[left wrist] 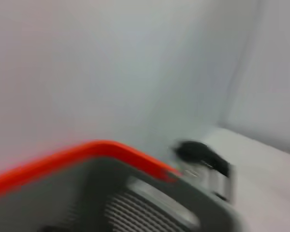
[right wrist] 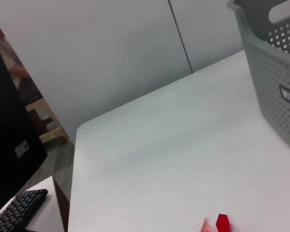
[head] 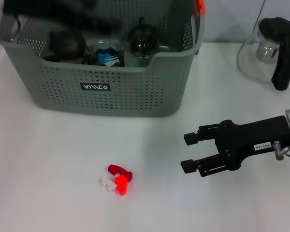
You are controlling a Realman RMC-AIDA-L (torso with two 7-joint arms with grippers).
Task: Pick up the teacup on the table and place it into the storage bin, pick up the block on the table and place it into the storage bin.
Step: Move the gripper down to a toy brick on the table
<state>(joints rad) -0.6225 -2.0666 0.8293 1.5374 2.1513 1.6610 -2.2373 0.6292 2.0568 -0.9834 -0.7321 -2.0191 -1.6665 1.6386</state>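
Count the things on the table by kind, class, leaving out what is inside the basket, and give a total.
Baskets: 1, the grey-green basket
Glass jugs: 1, the glass jug
Block clusters: 1, the red and white block
Total: 3

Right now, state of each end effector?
Left end effector: blurred above the storage bin, open, empty.
Right end effector: open, empty, right of the block.
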